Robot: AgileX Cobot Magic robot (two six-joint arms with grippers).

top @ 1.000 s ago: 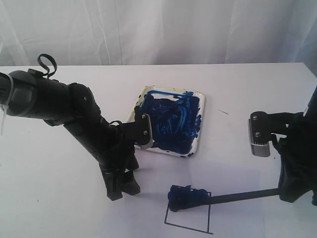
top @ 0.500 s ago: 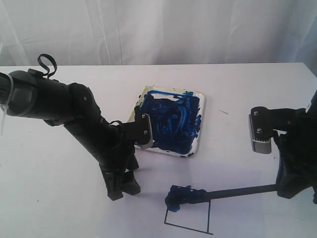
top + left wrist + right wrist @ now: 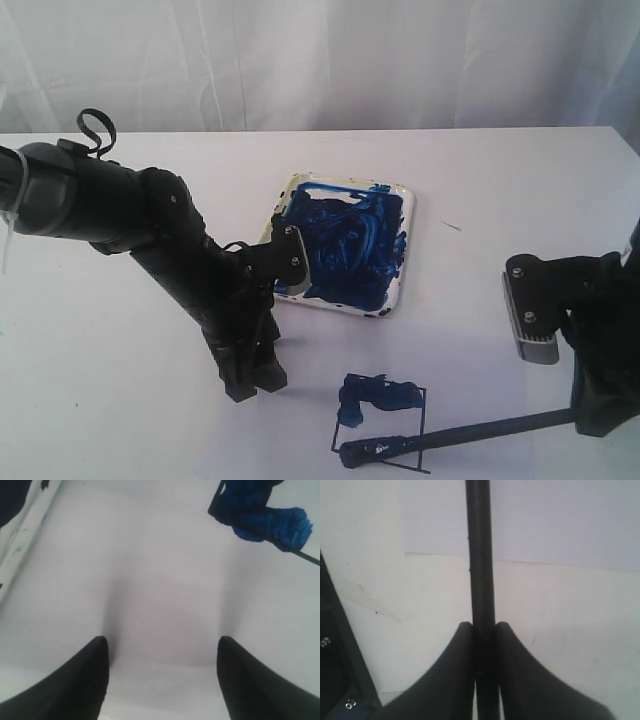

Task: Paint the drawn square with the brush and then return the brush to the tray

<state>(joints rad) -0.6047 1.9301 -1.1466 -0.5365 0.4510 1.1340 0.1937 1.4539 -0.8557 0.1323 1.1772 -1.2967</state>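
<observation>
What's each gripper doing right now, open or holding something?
Left gripper: open, holding nothing.
Right gripper: closed on the brush.

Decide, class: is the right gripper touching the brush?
Touching. The right wrist view shows the right gripper clamped on the brush handle, with no gap on either side.

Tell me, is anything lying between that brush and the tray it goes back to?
Nothing visible but blue paint at the top of the drawn square. The right gripper holds the brush, its tip low in the drawn square. Otherwise only bare table lies between there and the tray. The left arm stands off to the side, near the tray's corner.
</observation>
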